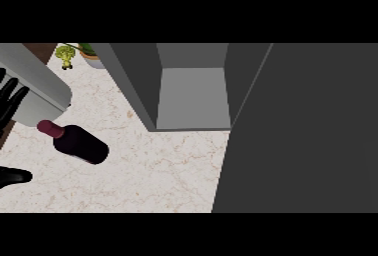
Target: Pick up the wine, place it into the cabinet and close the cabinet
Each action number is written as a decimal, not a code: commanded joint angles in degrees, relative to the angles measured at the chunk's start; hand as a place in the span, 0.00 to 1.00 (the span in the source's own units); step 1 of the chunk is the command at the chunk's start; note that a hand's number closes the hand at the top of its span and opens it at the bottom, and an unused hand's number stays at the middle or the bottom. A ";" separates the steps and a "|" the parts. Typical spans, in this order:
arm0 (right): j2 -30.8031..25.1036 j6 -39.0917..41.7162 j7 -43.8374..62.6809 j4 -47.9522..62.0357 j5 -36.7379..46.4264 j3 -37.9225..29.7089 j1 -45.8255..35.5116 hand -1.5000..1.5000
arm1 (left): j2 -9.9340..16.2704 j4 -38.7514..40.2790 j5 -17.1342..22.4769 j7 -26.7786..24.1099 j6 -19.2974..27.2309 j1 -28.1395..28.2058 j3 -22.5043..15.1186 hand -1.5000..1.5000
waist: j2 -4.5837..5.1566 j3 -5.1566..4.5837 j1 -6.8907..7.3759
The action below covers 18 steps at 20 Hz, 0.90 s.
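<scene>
The wine bottle (pixel 80 144) is dark with a maroon cap and stands on the marble counter (pixel 155 175), left of centre. It is not held. The cabinet (pixel 193 95) stands open behind it, with a bare grey shelf inside. Its dark door (pixel 310 135) is swung out and fills the right side of the view. My left hand (pixel 10 100) shows at the left edge with straight, spread fingers, up and left of the bottle and apart from it. A grey object (pixel 38 82) crosses the upper left corner. Another black part of the hand (pixel 13 176) pokes in lower down. The right hand is out of sight.
A small green plant (pixel 66 53) and a pot (pixel 93 59) sit at the back left, beside the cabinet's left wall. Open counter lies in front of the cabinet, between the bottle and the door.
</scene>
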 commanded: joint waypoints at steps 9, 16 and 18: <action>-3.47 -4.67 5.33 -11.10 9.80 3.91 0.06 0.00 | -3.39 11.37 -8.24 -12.28 -3.26 2.99 -0.73 0.00 | -0.16 -0.03 -0.06; -6.22 -5.33 7.72 -11.39 7.34 1.73 -3.04 0.00 | -2.71 21.94 -12.88 -21.15 -5.17 1.41 0.26 0.00 | 0.04 0.00 -0.18; -5.40 -7.75 10.01 -11.89 10.92 5.46 -3.79 0.00 | -1.72 21.75 -11.91 -21.01 -6.47 3.03 1.19 0.00 | -0.16 -0.05 -0.14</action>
